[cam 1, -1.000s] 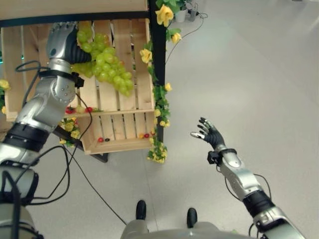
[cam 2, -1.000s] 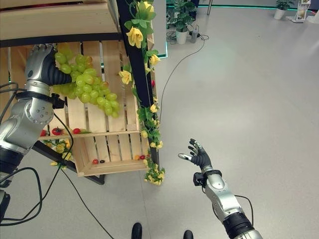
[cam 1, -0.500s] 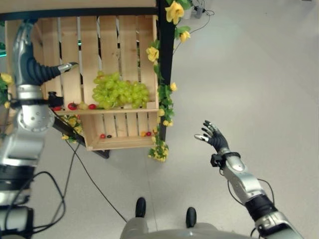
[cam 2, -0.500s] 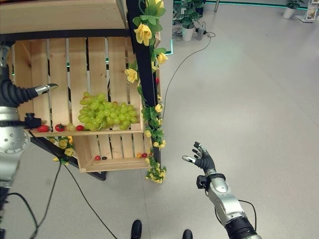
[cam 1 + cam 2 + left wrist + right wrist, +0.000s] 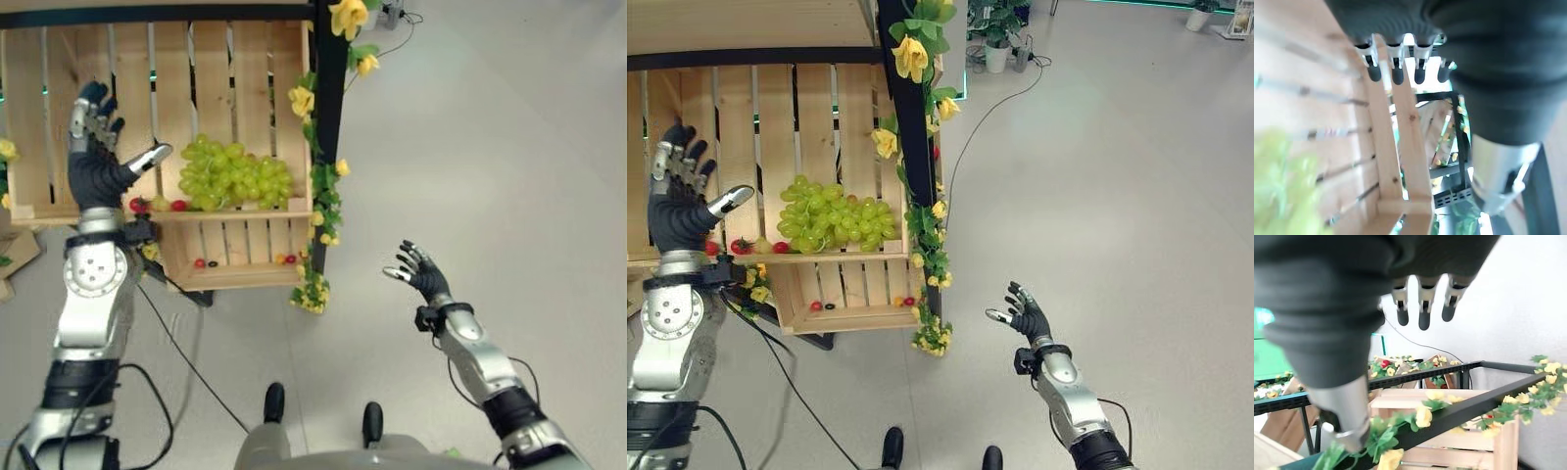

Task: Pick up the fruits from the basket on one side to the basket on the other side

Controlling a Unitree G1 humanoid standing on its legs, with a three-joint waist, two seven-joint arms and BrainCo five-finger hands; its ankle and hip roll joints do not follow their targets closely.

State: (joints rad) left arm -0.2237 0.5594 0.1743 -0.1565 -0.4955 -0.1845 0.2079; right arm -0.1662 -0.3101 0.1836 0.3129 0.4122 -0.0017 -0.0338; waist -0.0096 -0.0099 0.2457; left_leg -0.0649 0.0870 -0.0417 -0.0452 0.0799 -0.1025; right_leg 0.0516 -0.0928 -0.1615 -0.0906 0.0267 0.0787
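- Left hand [image 5: 96,162] is raised before the wooden crate [image 5: 59,117], fingers spread, holding nothing.
- Grapes [image 5: 233,174] lie in the crate, just beside that hand.
- Right hand [image 5: 421,274] hovers over the floor, fingers relaxed apart.

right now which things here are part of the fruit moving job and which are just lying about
Part of the job:
- green grapes, lying in the wooden crate
- left hand, open beside the grapes
- small red fruits at the crate's front edge

Just lying about:
- yellow flower garland on the black post
- potted plant on the floor

Pale grey floor [image 5: 1136,196] — potted plants [image 5: 985,29], far corner
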